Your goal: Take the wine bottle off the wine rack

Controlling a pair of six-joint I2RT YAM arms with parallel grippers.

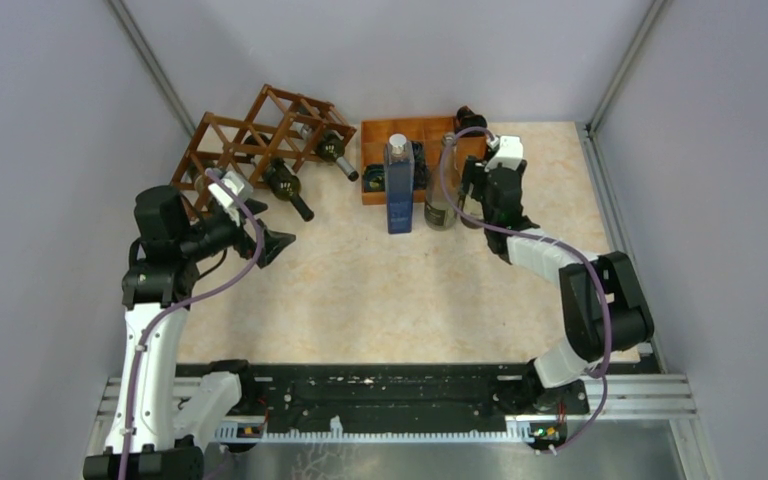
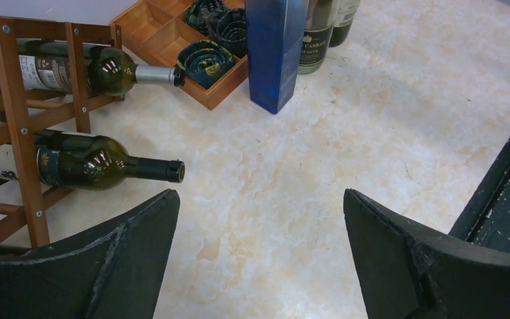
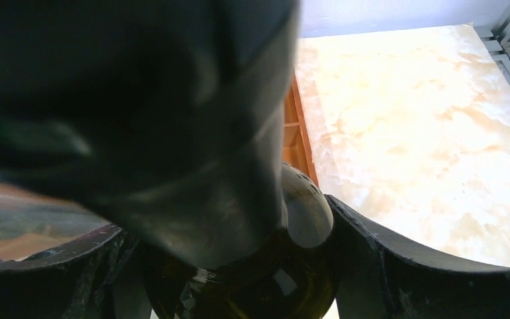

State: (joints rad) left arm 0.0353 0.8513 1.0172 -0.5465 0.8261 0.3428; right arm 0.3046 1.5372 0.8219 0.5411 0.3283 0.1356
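The reddish-brown lattice wine rack (image 1: 250,135) stands at the back left and also shows in the left wrist view (image 2: 13,113). Two dark green bottles lie in it, necks pointing right: a lower one (image 1: 286,186) (image 2: 86,163) and an upper one (image 1: 332,150) (image 2: 99,70). My left gripper (image 1: 275,245) (image 2: 259,196) is open and empty, high over the table just in front of the lower bottle's mouth. My right gripper (image 1: 472,195) (image 3: 226,219) is shut on a dark green wine bottle (image 1: 442,195) (image 3: 239,266) standing upright by the tray. That bottle fills the right wrist view.
A flat orange-brown compartment tray (image 1: 375,135) (image 2: 166,40) sits at the back centre with dark rolled items in it. A tall blue square bottle stands in front of it. Another bottle (image 1: 468,118) stands left of the right gripper. Grey walls enclose the table.
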